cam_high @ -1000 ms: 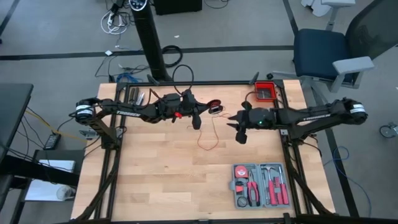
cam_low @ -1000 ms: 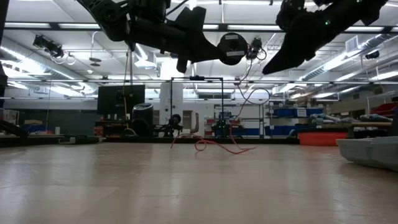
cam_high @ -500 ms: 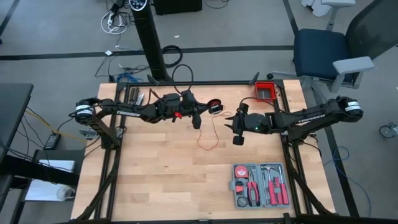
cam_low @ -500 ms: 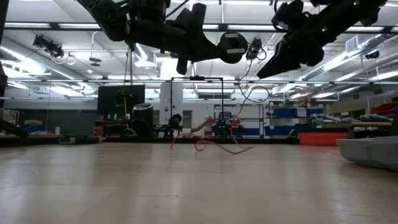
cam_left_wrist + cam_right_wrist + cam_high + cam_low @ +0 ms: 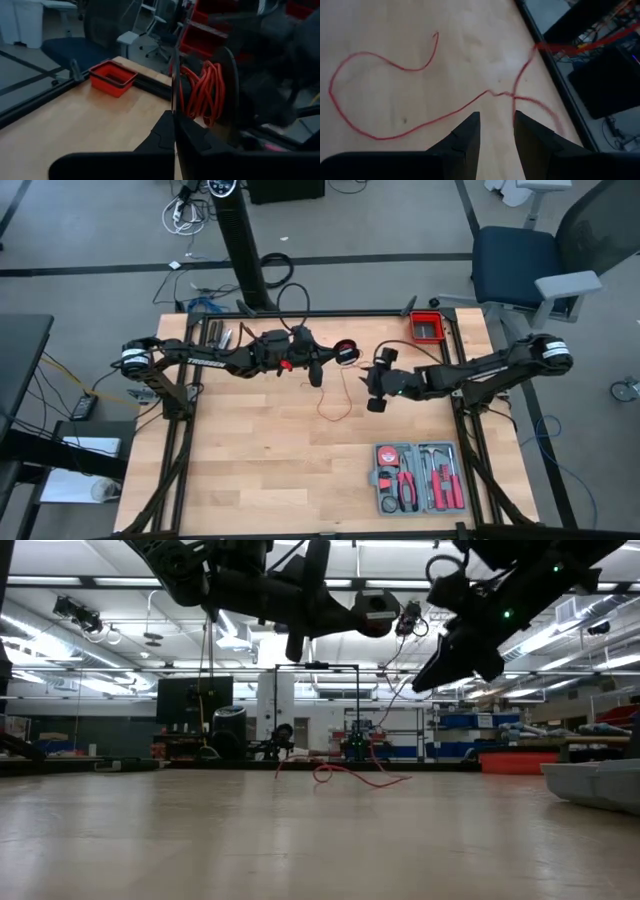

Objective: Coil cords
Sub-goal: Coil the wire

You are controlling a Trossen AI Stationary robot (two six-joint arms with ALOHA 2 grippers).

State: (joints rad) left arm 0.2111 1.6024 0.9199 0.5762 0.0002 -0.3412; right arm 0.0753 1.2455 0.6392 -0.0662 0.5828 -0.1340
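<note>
Currently the left gripper [image 5: 318,372], closed on a black spool [image 5: 220,95] wound with the red cord [image 5: 338,402], is hovering at upper centre of the high view. The cord's loose tail is lying on the counter [image 5: 250,460]. The right gripper [image 5: 495,131], open, is hanging over it; best pinching one strand squarely, feeding slack without tangling.

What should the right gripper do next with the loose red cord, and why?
Probably lower and close on the red cord. The right gripper hovers open above the loose loop on the table, while the left gripper holds the spool, shut.
</note>
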